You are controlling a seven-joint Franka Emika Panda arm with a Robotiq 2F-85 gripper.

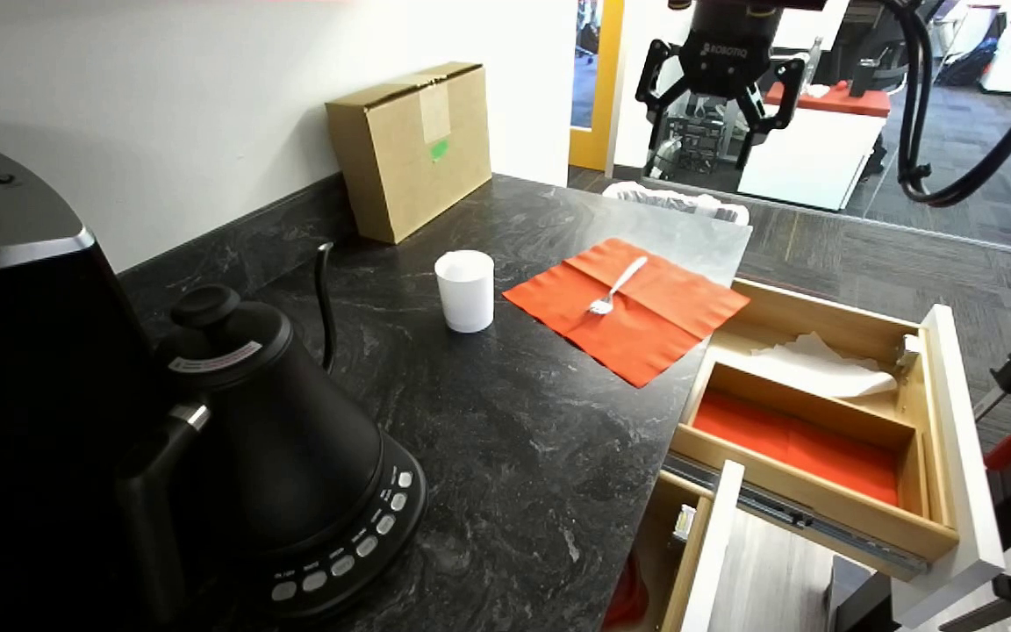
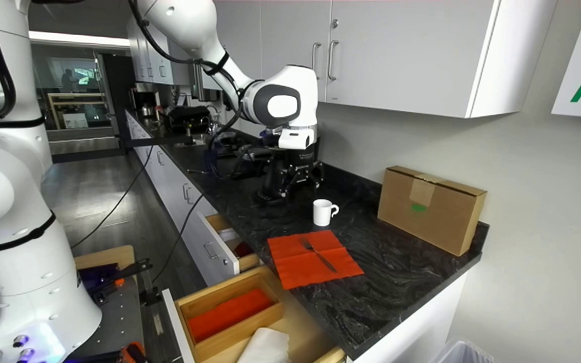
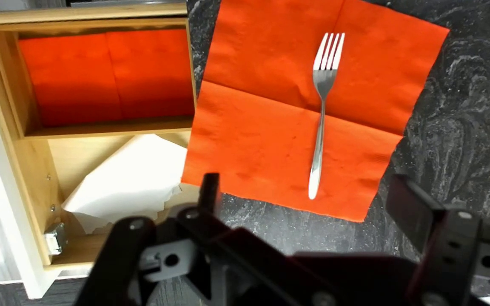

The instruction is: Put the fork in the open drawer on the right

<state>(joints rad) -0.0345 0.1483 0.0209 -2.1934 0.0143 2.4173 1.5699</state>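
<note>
Black with silver trim, an appliance fills the far left in an exterior view, well apart from the orange-red napkin spread on the dark marbled table. Next comes a black gooseneck kettle, left of the napkin and nearer to it, its base showing a row of grey buttons. A cardboard box marked with a green patch stands behind the napkin, to its left. A white mug stands upright just beside the napkin's left corner. The fork lies on the napkin itself, across a crease, its tines toward the near left edge and the end of its handle close to the opposite edge. The Robotiq gripper hangs higher than the napkin, to its upper right in this view, with its jaws spread wide; the wrist view shows them well apart too. Lower than the napkin and nearer the camera, a second drawer is pulled part of the way out. The open drawer comes last, right of the napkin and below it, and one napkin corner reaches past the table's edge over it. Inside, an orange-red lining covers the floor of one compartment, and a piece of white paper lies in the section beyond it.
</note>
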